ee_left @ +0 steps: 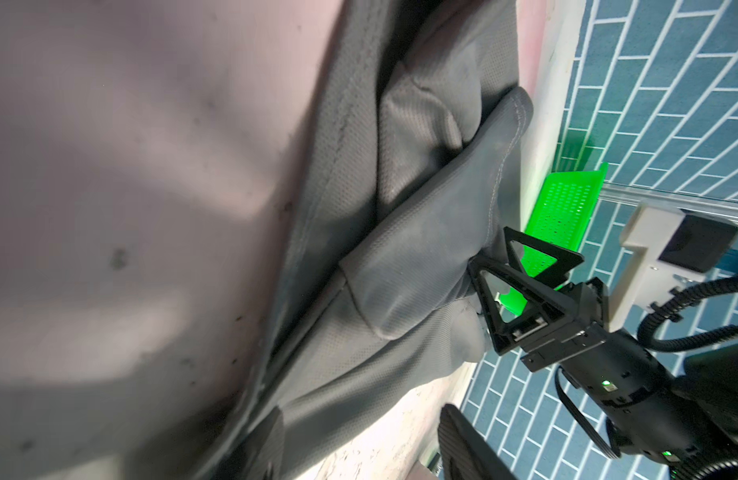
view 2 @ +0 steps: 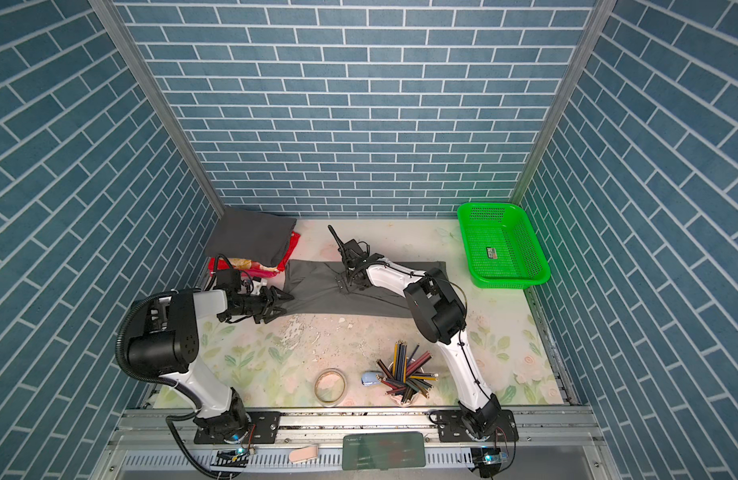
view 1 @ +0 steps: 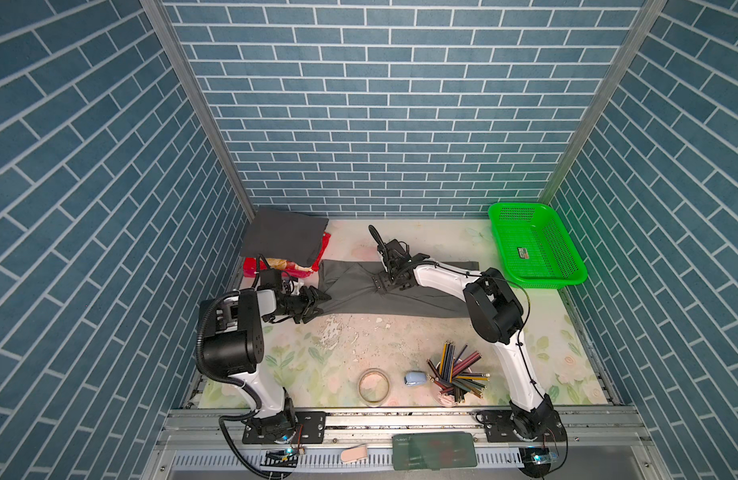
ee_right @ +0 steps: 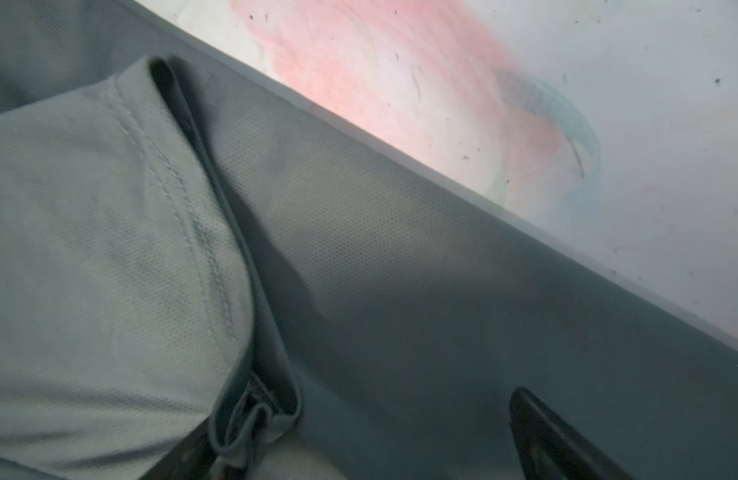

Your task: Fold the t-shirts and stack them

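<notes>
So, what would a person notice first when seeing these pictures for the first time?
The bright green basket in the far right corner stands out most. Next comes the grey t-shirt spread across the middle, with the left gripper at its left end and the right gripper over its middle. A folded charcoal t-shirt sits in the far left corner.

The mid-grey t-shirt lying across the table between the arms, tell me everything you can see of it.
The mid-grey t-shirt is thin, finely perforated cloth with stitched hems, folded into a long band. It lies flat on the table, in its far half, running left to right. Creases radiate from its middle, where the right hand, jaws open, rests on a doubled fold. The left hand, jaws open, straddles its left end. The right forearm hides part of it.
</notes>
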